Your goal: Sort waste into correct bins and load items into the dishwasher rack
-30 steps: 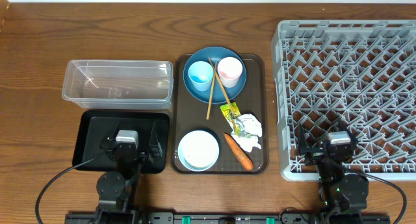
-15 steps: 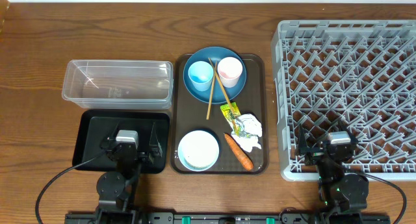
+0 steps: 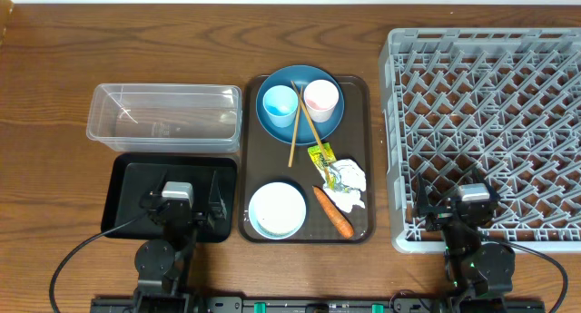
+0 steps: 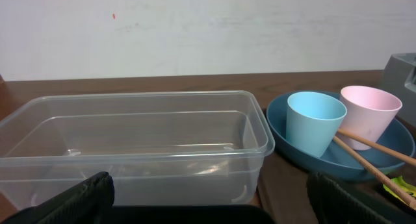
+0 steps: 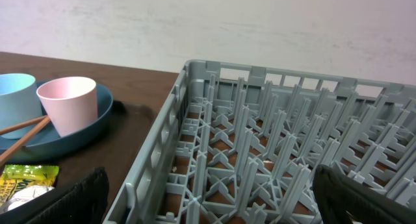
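Two sets of fingers stand spread wide and hold nothing. The left fingers (image 4: 71, 199) hang over the black tray (image 3: 127, 181), and the right fingers (image 5: 65, 199) over the near left corner of the grey dishwasher rack (image 3: 490, 122), which fills the right side of the desk (image 3: 54, 59).

Just behind the black tray sits the clear plastic box (image 3: 163, 116). Between these two bins and the rack lies the brown serving tray (image 3: 356, 136).

- **Far end:** the dark-blue plate (image 3: 281, 130) holds the light-blue cup (image 3: 280, 102) and the pink cup (image 3: 320, 97), upright and side by side. Two wooden chopsticks (image 3: 293, 136) run between the cups and over the plate's near rim.
- **Near left:** the pale-blue bowl (image 3: 277, 210) stands upright.
- **Right of the bowl:** the orange carrot (image 3: 333, 212) lies slanted against the crumpled white tissue (image 3: 349, 186) — and the yellow-green snack wrapper (image 3: 321, 159) lies at the tissue's far edge, toward the plate.
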You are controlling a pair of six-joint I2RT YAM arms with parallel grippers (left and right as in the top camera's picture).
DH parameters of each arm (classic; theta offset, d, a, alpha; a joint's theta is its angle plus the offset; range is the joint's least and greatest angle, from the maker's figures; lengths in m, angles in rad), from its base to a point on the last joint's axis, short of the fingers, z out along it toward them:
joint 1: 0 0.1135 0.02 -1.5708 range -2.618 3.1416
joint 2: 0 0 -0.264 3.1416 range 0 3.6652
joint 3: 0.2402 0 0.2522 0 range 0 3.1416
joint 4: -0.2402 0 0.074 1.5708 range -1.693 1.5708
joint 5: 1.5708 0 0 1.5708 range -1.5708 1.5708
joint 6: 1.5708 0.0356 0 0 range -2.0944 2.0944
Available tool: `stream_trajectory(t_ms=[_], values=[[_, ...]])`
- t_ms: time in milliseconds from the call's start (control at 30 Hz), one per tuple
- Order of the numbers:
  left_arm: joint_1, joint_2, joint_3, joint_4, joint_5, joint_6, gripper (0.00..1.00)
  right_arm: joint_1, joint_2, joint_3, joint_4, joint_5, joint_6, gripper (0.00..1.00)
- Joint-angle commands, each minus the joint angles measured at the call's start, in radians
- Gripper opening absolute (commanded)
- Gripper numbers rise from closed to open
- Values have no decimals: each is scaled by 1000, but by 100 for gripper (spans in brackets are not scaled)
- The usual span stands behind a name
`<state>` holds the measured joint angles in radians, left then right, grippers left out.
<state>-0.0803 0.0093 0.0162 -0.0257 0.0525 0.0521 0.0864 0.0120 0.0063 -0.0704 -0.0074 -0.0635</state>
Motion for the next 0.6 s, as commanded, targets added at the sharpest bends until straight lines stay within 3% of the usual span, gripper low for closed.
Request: stream_trajectory(t_ms=[0, 567], values=[[-1, -5, -12, -41, -5, 2, 96, 6, -7, -1, -4, 0, -13, 99], [-1, -4, -12, -37, 42, -7, 96, 6, -7, -1, -4, 0, -13, 99]])
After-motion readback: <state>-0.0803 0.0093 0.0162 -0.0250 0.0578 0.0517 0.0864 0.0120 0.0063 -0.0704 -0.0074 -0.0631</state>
